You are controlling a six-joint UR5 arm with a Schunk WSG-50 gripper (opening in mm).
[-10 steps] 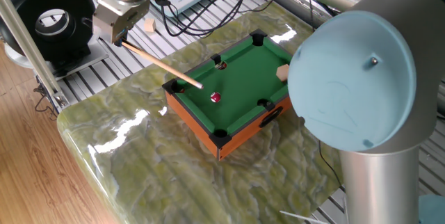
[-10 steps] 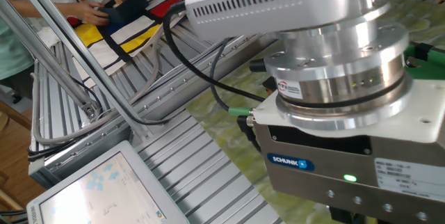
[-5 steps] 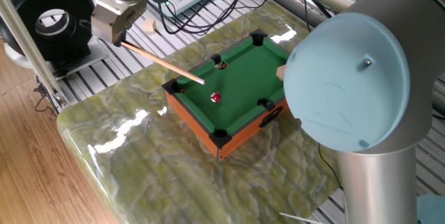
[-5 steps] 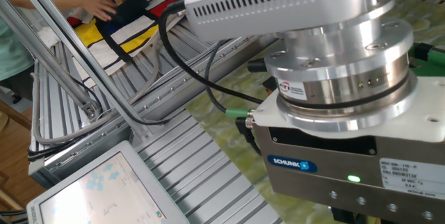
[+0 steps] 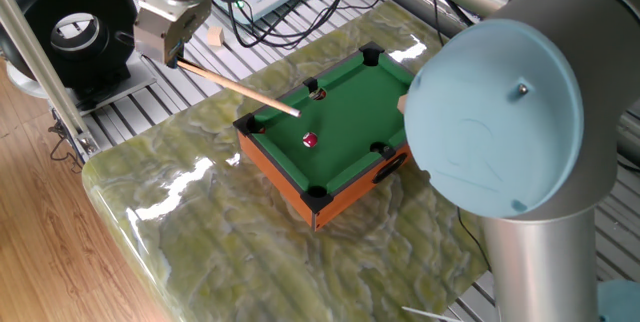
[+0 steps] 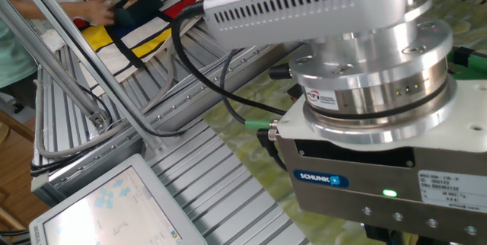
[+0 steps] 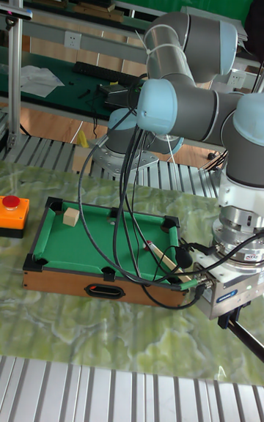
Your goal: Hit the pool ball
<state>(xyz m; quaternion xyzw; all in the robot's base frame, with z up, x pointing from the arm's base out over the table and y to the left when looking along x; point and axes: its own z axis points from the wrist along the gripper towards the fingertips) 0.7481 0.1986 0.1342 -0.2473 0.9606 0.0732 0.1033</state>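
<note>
Nearest you in the tall fixed view, your gripper [image 7: 238,323] hangs off the near right corner of the mini pool table [image 7: 66,279], and its jaws are clamped on the butt of a slim wooden cue stick [image 5: 240,89]. From the one fixed view, that cue slants down from the gripper [image 5: 172,60] over the orange-sided table's rail [image 5: 285,187], and its pale tip sits above the green felt [image 5: 345,112], near a side pocket. The pool ball [image 5: 310,140], small, dark red and glossy, rests on the felt just beyond the cue tip, a small gap between them, toward the table's right end, roughly midway between the long rails. Further along the felt, you've got the tan wooden cube [image 7: 70,217] sitting close to the far left corner. Past the table's left end, the red button on its orange box [image 7: 12,215] stands on the marbled green tabletop [image 5: 200,242]. The other fixed view gives you only the gripper's silver body up close; the fingers are out of frame there
</note>
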